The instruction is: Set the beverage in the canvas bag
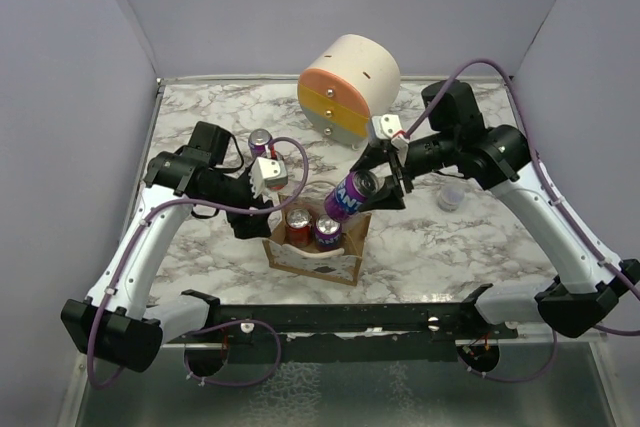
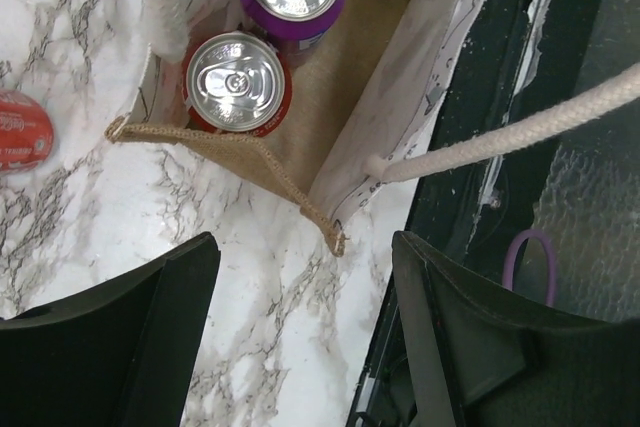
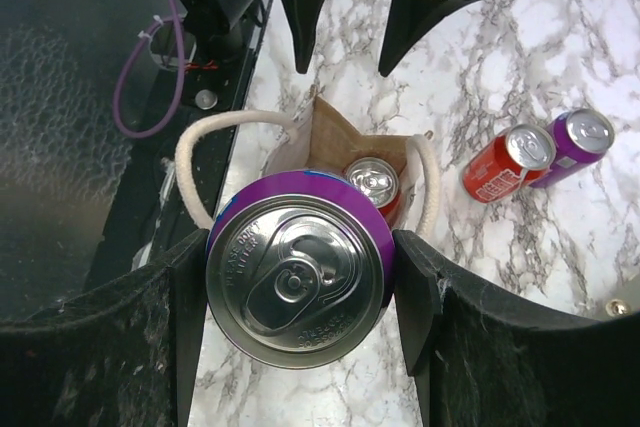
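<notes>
The left arm (image 1: 140,247) and the right arm (image 1: 555,232) are showing glossy white link shells between chunky black joint housings. Purple cables (image 1: 497,63) are looping along both. White-grey camera blocks (image 1: 268,173) are sitting at the wrists, and the fingers (image 2: 120,347) are showing matte black and wedge-shaped.

White marble tabletop (image 1: 450,245) (grey-veined) between plain lavender walls (image 1: 230,7)

Bright, even light (soft shadows, slight glare)

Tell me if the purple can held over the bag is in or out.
Out: the purple can, gripped by the right fingers, hangs tilted above the canvas bag.
</notes>
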